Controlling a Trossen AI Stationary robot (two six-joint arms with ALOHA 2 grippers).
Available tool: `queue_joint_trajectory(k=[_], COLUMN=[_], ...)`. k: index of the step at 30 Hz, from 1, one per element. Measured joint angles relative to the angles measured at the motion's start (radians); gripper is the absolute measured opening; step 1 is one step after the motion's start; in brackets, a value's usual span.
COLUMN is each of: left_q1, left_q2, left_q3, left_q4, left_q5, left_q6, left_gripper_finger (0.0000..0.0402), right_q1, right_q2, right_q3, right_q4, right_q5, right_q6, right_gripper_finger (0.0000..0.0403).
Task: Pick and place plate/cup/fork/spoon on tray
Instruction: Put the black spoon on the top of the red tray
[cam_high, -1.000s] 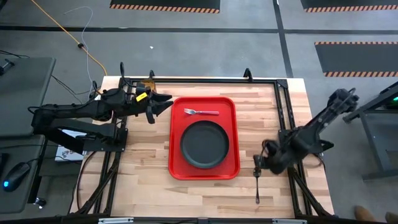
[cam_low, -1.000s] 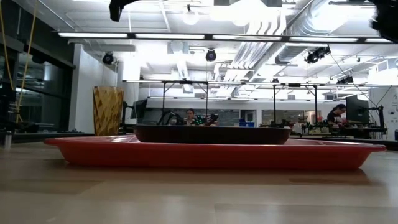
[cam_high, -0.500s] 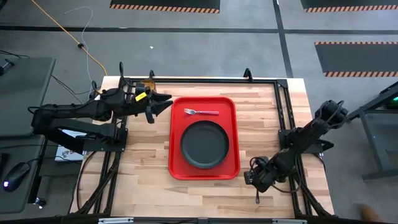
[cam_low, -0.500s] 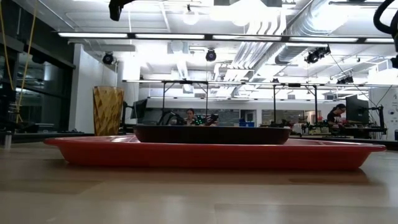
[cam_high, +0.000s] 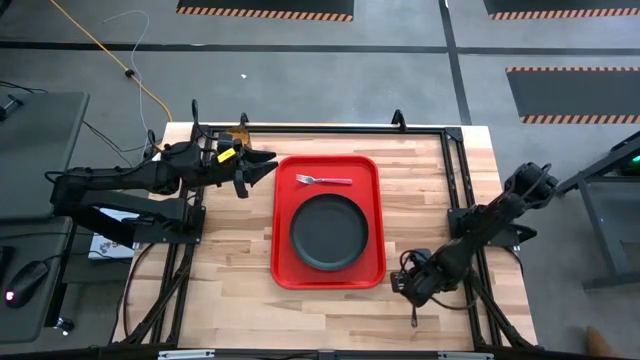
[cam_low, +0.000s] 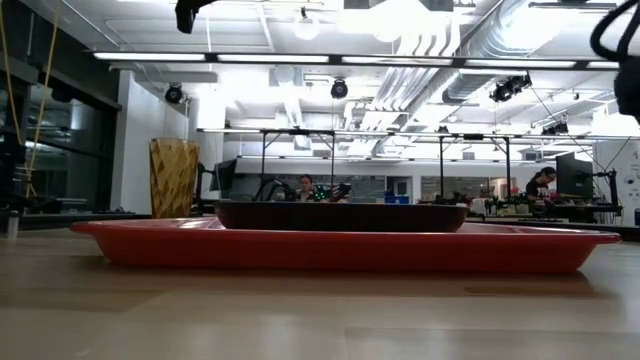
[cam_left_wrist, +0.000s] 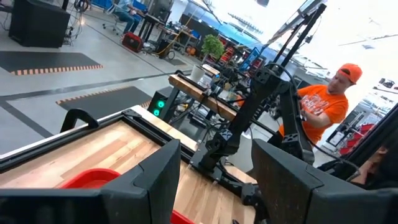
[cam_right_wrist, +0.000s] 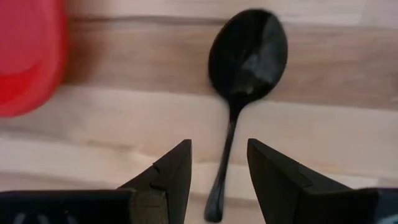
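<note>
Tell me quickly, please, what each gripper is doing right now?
Left gripper: open, empty, beside the tray.
Right gripper: open, straddling the spoon handle.

Robotics lab: exposed ceiling ducts running overhead, hazard-striped floor mats lying around, person standing among equipment.

In the high view, the right claw hides most of the spoon.
</note>
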Motion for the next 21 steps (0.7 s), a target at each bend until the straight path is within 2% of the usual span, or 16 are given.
queue_joint_trajectory(k=[15,18,21], left_q1=[0.000,0.000,0.000], left_q2=[0.000,0.000,0.000], left_q3=[0.000,0.000,0.000], left_q4=[0.006,0.006,0.006], left_q5=[0.000,0.000,-0.001], left_q6=[0.000,0.010,0.024], left_gripper_finger=[0.0188,0.0188,0.0188], right_q1=[0.000,0.001,0.001], right_q2=[0.149,0.152,0.153], right_q3=[0.006,0.007,0.007], right_q4=[0.051,0.025,-0.003], right_q5=[-0.024,-0.024,-0.025], right_q6=[0.000,-0.003,-0.025], right_gripper_finger=[0.0138,0.0108,0.0047])
